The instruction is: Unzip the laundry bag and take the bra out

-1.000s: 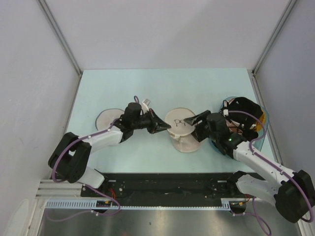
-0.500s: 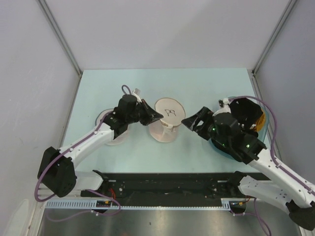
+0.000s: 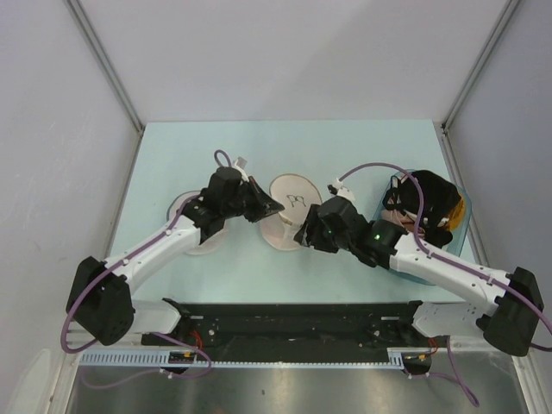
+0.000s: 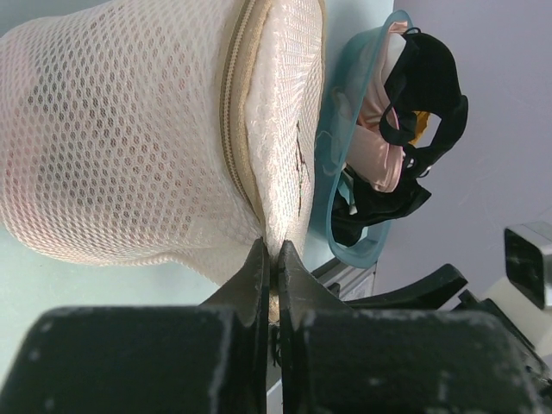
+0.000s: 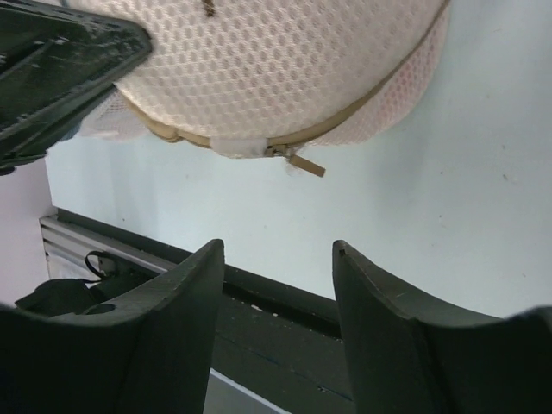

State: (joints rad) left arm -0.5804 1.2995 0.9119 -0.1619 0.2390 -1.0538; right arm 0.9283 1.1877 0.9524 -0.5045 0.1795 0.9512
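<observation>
The cream mesh laundry bag (image 3: 291,197) stands tilted on its edge at the table's middle, its bra icon facing up. My left gripper (image 3: 279,208) is shut on the bag's seam edge, seen close in the left wrist view (image 4: 274,259). In the right wrist view the bag (image 5: 276,60) fills the top, its tan zip closed, and the zip pull (image 5: 306,164) hangs just below the seam. My right gripper (image 5: 276,250) is open and empty just short of the pull; from above it (image 3: 306,233) sits at the bag's near right side. The bra shows only as a pink tint through the mesh (image 5: 412,86).
A teal basket (image 3: 455,226) at the right holds black clothing (image 3: 427,194) and pale pink fabric (image 4: 376,155). A whiter round pouch (image 3: 184,207) lies at the left, partly under my left arm. The black rail (image 3: 293,315) runs along the near edge.
My left gripper has pulled the bag left and tipped it up. My right gripper has now come in to the bag's near right side.
</observation>
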